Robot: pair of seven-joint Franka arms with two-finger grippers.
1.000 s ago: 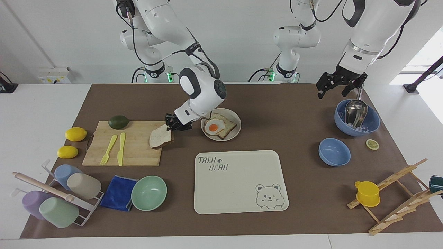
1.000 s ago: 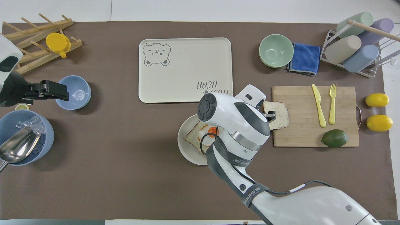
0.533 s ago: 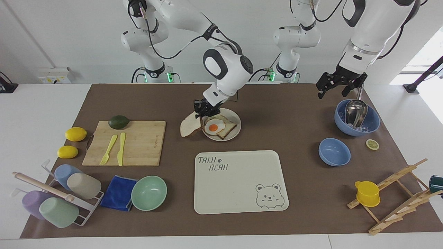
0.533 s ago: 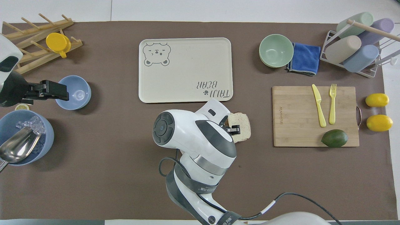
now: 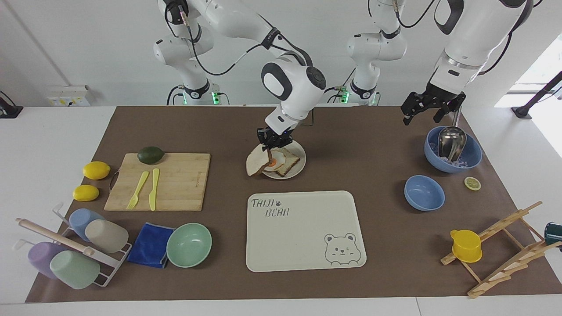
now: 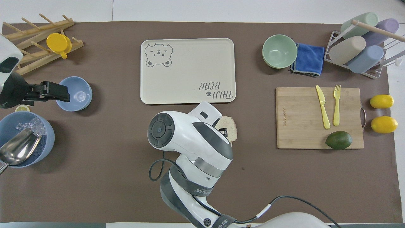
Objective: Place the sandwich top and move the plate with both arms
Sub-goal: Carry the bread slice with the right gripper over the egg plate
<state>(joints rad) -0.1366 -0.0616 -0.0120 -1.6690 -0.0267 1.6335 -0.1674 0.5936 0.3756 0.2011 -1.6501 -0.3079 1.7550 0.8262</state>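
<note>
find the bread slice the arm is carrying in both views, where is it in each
Facing view: the sandwich top hangs tilted from the right gripper, over the edge of the plate toward the right arm's end of the table.
Overhead view: the slice peeks out beside the right arm's wrist, which hides the plate.
Shared landmark: the bear tray, next to the slice in both views, farther from the robots.
</note>
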